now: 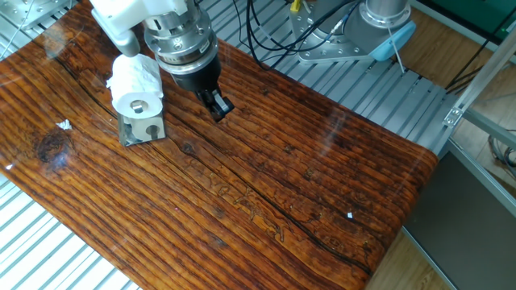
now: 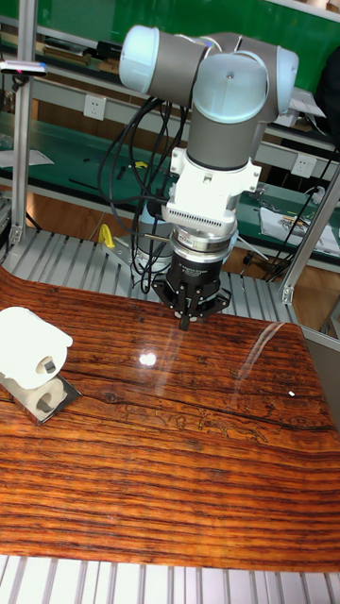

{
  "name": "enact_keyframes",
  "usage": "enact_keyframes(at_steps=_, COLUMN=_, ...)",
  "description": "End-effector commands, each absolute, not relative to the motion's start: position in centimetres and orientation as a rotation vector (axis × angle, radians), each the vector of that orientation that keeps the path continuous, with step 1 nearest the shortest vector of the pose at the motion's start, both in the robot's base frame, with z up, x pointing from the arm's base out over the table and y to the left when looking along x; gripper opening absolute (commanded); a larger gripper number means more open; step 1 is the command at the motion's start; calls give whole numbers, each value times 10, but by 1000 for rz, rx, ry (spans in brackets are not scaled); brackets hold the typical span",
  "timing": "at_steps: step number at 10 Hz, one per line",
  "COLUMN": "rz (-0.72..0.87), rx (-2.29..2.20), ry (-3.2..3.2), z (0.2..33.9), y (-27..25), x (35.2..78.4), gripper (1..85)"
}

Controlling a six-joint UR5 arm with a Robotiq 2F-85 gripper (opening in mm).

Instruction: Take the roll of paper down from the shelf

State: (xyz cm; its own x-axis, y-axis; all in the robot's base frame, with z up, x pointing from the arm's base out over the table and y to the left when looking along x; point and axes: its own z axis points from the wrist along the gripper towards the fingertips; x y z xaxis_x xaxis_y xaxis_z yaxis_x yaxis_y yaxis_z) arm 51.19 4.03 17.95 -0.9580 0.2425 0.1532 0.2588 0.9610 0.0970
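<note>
The white roll of paper (image 1: 135,84) (image 2: 30,347) lies on top of the shelf (image 1: 143,127) (image 2: 47,396), a small metal bracket with a shiny face that mirrors the roll's end, at the table's left end. My gripper (image 1: 219,107) (image 2: 186,318) hangs a little above the wood to the right of the roll, apart from it. Its black fingers are pressed together with nothing between them.
The dark wooden tabletop (image 1: 266,193) stretches to the right of the shelf. Black cables (image 1: 266,32) and the arm's base (image 1: 379,24) sit behind the table on the ribbed metal surface. A small white fleck (image 1: 349,214) lies on the wood.
</note>
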Motion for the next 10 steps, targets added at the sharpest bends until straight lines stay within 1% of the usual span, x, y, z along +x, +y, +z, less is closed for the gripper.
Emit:
enact_keyframes(at_steps=1, rz=-201, rx=-391, ry=-2973, z=181, y=44, x=513, gripper=10)
enact_keyframes(at_steps=10, rz=-234, rx=-413, ry=-2974, z=178, y=48, x=515, gripper=10)
